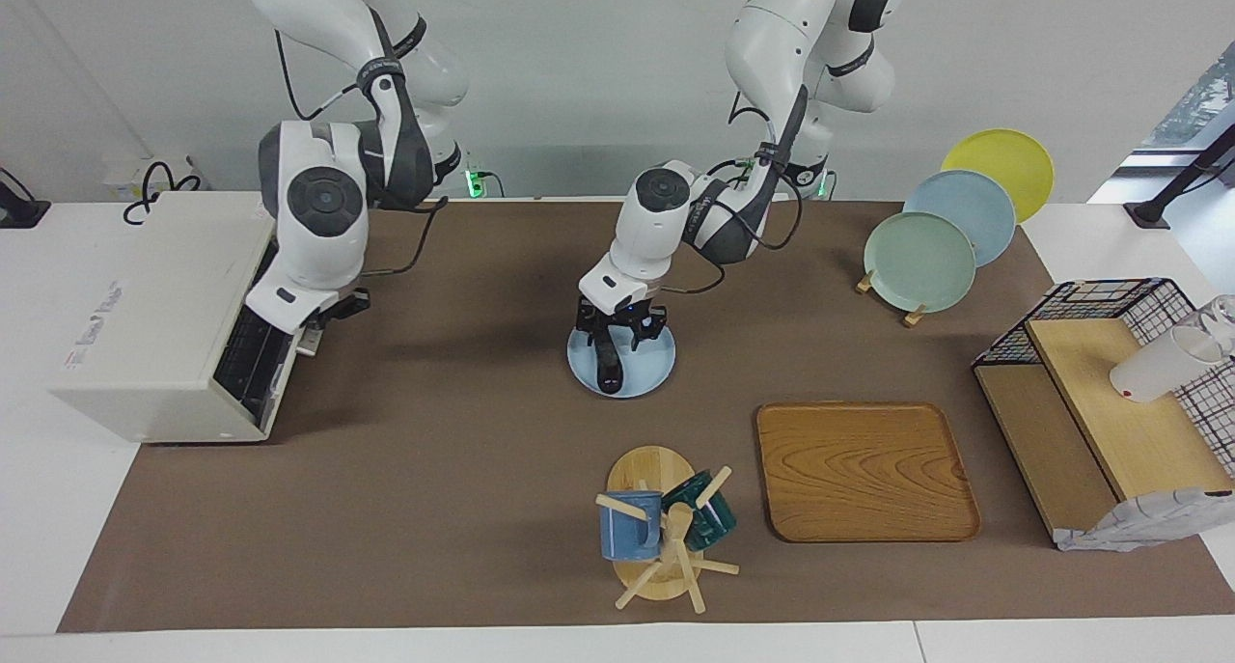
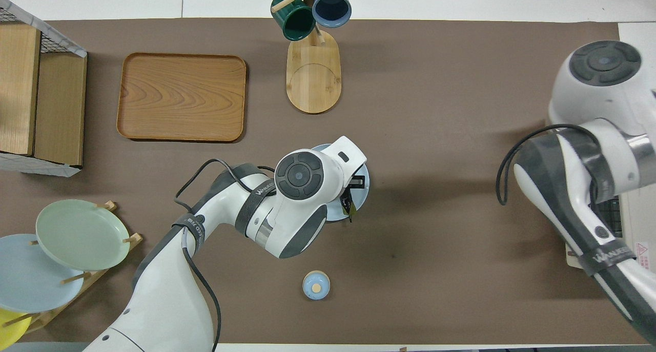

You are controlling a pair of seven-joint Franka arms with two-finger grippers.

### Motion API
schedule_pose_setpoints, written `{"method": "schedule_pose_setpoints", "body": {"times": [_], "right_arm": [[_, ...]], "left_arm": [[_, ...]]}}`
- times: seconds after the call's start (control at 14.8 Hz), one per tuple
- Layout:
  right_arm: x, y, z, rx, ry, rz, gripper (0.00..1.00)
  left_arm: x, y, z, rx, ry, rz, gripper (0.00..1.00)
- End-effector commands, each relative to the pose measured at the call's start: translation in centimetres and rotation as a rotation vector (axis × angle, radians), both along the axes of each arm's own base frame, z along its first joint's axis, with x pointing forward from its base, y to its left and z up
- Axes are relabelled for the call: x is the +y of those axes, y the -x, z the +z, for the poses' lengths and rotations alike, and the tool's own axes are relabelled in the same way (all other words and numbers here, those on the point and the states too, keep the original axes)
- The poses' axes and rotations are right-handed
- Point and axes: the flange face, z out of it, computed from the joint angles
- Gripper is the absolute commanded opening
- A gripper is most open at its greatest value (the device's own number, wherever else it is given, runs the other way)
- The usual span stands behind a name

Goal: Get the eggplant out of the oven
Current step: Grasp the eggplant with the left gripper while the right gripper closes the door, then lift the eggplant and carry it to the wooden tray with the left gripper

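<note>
Your left gripper (image 1: 620,332) is down over the small blue plate (image 1: 648,372) in the middle of the desk (image 1: 463,470), and the eggplant (image 1: 608,366) lies on that plate just under the fingertips, so it is already out of the oven (image 1: 154,325). The plate looks like the chosen drop spot, with the wooden tray (image 1: 864,470) and mug rack (image 1: 666,528) left unused. The left gripper is mostly open, not gripping the eggplant. Your right gripper (image 1: 333,316) sits at the oven's front, probably minding the door; its fingers are unreadable.

The facing view shows the eggplant and the oven's front only in part. The overhead view hides most of the plate under the left arm, but reveals a small blue lidded jar (image 2: 315,285) nearer the robots.
</note>
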Motion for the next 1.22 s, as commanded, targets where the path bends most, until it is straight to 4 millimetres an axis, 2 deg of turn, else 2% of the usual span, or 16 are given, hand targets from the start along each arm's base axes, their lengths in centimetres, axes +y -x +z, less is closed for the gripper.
{"method": "schedule_pose_setpoints", "body": {"times": [0.0, 0.07, 0.14, 0.2, 0.41, 0.54, 0.61, 0.74, 0.81, 0.95, 1.01, 1.15], "right_arm": [[-4.3, -0.3, 0.3, -0.011, -0.057, -0.015, 0.0], [-4.1, -0.1, 0.9, -0.012, -0.069, -0.027, 0.0], [-3.8, 0.4, 1.8, -0.01, -0.074, -0.039, 0.0], [-3.5, 1.0, 3.4, -0.019, -0.08, -0.056, 0.03], [-2.0, 2.2, 9.1, -0.047, -0.135, -0.107, 0.22], [-1.2, 2.3, 12.3, -0.054, -0.148, -0.109, 0.36], [-0.8, 2.3, 13.4, -0.065, -0.212, -0.126, 0.37], [-0.1, 2.3, 13.9, -0.067, -0.305, -0.144, 0.42], [0.1, 2.3, 14.0, -0.067, -0.347, -0.159, 0.48], [1.1, 2.6, 14.4, -0.075, -0.408, -0.187, 0.67], [1.0, 2.9, 14.1, -0.081, -0.397, -0.208, 0.98], [1.0, 3.1, 14.0, -0.08, -0.387, -0.22, 1.0]], "left_arm": [[-0.3, 0.0, -0.2, -0.014, 0.012, -0.009, 0.59], [-0.2, 0.0, -0.2, -0.013, 0.011, -0.008, 0.43], [-0.2, 0.1, -0.4, -0.012, 0.01, -0.008, 0.33], [-0.1, 0.0, -0.4, -0.011, 0.009, -0.008, 0.31], [0.1, -0.1, -0.5, -0.009, 0.007, -0.006, 0.21], [0.2, -0.2, -0.3, -0.008, 0.006, -0.004, 0.07], [0.3, -0.3, -0.4, -0.004, 0.003, -0.002, 0.0], [0.4, -0.6, 0.0, -0.007, 0.007, 0.004, 0.0], [0.5, -0.8, 0.3, -0.005, 0.009, 0.01, 0.0], [2.4, -2.3, 1.2, 0.006, 0.001, 0.043, 0.0], [3.0, -2.8, 2.5, 0.005, 0.005, 0.054, 0.0], [5.1, -4.7, 4.7, 0.021, -0.003, 0.089, 0.0]]}}
